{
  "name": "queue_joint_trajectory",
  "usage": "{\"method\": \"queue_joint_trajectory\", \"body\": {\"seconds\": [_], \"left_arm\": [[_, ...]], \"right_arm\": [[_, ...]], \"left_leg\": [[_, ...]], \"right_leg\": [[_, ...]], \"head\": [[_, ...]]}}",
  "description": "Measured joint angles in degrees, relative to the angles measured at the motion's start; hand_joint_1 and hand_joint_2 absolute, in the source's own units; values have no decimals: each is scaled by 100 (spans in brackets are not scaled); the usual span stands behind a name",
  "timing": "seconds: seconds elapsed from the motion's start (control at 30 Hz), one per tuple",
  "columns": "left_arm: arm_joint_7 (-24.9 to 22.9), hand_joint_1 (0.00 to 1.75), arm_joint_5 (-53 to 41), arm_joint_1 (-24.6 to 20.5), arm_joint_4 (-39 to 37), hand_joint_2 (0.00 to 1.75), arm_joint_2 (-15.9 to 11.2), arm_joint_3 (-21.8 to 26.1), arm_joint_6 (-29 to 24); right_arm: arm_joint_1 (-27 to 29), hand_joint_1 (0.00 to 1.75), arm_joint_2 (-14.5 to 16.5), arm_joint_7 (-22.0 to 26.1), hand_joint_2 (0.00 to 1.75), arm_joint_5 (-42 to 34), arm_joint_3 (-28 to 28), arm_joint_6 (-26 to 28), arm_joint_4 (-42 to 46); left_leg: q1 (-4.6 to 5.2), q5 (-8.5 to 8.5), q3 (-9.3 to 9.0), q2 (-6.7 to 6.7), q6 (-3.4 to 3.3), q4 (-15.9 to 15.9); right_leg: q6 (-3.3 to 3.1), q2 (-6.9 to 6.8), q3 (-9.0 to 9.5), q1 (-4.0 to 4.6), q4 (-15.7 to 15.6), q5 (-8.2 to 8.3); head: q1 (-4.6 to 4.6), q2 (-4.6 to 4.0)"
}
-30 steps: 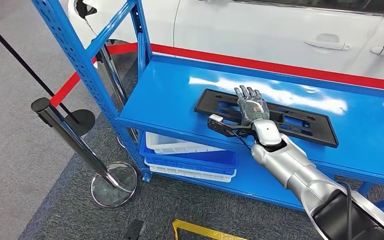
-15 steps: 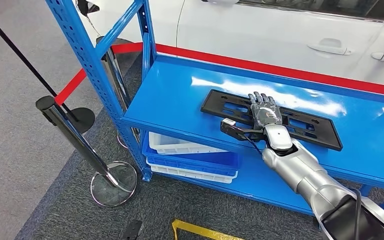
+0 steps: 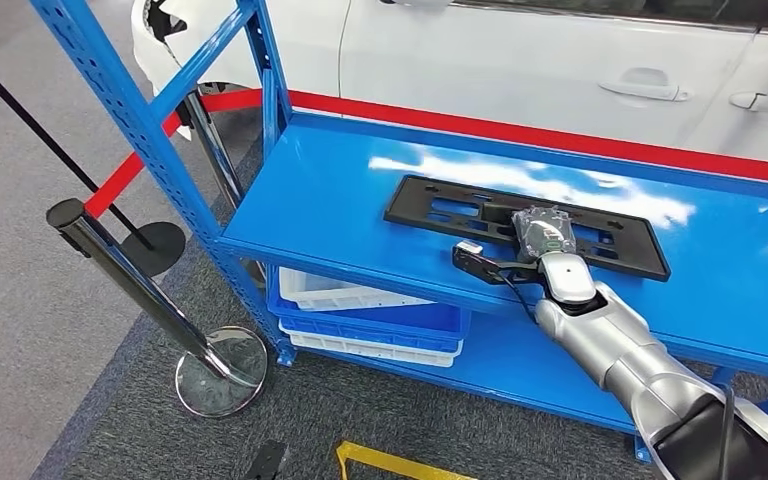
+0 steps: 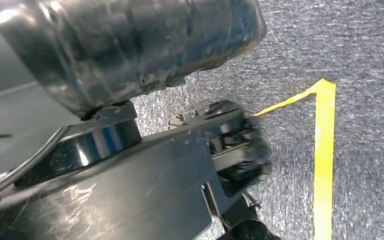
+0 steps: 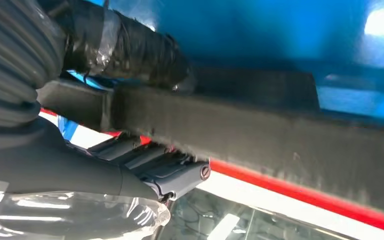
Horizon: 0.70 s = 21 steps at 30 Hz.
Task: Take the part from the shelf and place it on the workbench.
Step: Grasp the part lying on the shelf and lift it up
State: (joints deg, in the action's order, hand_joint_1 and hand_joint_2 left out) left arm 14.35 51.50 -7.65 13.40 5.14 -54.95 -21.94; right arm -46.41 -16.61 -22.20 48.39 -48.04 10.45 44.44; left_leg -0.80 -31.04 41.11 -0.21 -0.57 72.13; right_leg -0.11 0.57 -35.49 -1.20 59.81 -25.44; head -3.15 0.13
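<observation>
On the blue shelf (image 3: 340, 215), toward the middle of its top deck, I see the part (image 3: 430, 205), a long flat black plastic frame with cut-outs, lying flat with its long side running left to right. My right hand (image 3: 540, 232) is over the part's near edge, right of its centre, with the silver forearm reaching in from the near right. From the head view the fingers are curled down onto the frame, and the right wrist view shows the thumb (image 5: 125, 47) pressed on one face of the black bar while the darker fingers (image 5: 165, 167) wrap the opposite face, so I read it as gripping the part (image 5: 260, 125). The part looks flat against the deck in the head view; I cannot tell whether it is lifted at all. I cannot tell how the left hand's fingers lie: the left wrist view shows dark, blurred shapes over grey carpet with a yellow floor line (image 4: 325, 155). Below the top deck, white and blue bins (image 3: 370, 305) sit stacked on the lower level. To the near left stands a chrome stanchion (image 3: 140, 290), and a white car (image 3: 560, 60) is parked on the far side behind a red belt (image 3: 520, 130).
</observation>
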Motion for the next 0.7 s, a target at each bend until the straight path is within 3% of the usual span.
{"method": "queue_joint_trajectory", "body": {"seconds": [0.03, 0.1, 0.17, 0.27, 0.33, 0.4, 0.43, 0.47, 0.53, 0.6, 0.7], "left_arm": [[5, 0, -2, -4, 0, 0, 0, 0, -8], [26, 0, -8, -11, 0, 0, 0, 0, -19], [78, 0, -27, -5, -1, 0, 0, 0, -22], [200, 0, -76, 6, -2, 0, 4, 0, -67], [278, 0, -96, -4, -2, 0, 11, 0, -121], [357, 0, -106, -3, -2, 0, 13, 0, -180], [396, 0, -106, 3, -2, 44, 13, 0, -205], [428, 0, -104, 9, -2, 87, 13, 0, -225], [472, 0, -101, 19, -2, 175, 14, 0, -249], [509, 0, -94, 17, -3, 175, 13, 0, -279], [620, 0, -83, 21, -6, 175, 10, 0, -353]], "right_arm": [[2, 175, 0, 7, 175, 1, 3, 0, 0], [3, 175, -3, 19, 175, 4, 12, 2, 0], [13, 175, -9, 27, 175, 8, 17, 19, 0], [42, 175, -31, 79, 175, 9, 41, 124, 10], [63, 175, -51, 154, 175, 12, 62, 287, 33], [105, 175, -70, 247, 175, 16, 80, 521, 85], [137, 175, -80, 290, 175, 19, 90, 632, 120], [168, 175, -88, 330, 175, 21, 100, 732, 167], [201, 175, -98, 384, 175, 32, 120, 855, 262], [203, 175, -101, 428, 175, 57, 155, 966, 370], [256, 175, -112, 518, 175, 143, 224, 1249, 598]], "left_leg": [[18, 200, -202, 0, -54, -422], [67, 424, -541, -5, -137, -1105], [105, 436, -629, -15, -160, -1302], [77, 519, -683, -9, -190, -1457], [50, 566, -728, -2, -217, -1544], [50, 562, -732, -4, -236, -1541], [48, 551, -733, -6, -237, -1528], [43, 535, -735, -9, -235, -1508], [31, 475, -736, -14, -207, -1432], [49, 404, -696, -18, -149, -1321], [72, 383, -639, -23, -86, -1254]], "right_leg": [[0, 6, 5, 8, -1, 0], [16, 13, -4, 25, -8, 5], [62, 14, -21, 24, -35, 29], [145, 7, -46, 20, -7, -21], [174, -7, -245, 15, 445, -302], [197, -10, -578, 12, 1163, -606], [211, -11, -684, 7, 1376, -640], [224, -13, -703, -1, 1395, -568], [248, -22, -451, -31, 831, -194], [239, -24, -157, -40, 234, 14], [144, -10, -100, -19, 77, -9]], "head": [[1, 0], [4, 0], [7, 0], [12, 0], [26, 0], [32, 0], [32, 0], [31, 0], [33, 0], [34, 0], [18, 0]]}}
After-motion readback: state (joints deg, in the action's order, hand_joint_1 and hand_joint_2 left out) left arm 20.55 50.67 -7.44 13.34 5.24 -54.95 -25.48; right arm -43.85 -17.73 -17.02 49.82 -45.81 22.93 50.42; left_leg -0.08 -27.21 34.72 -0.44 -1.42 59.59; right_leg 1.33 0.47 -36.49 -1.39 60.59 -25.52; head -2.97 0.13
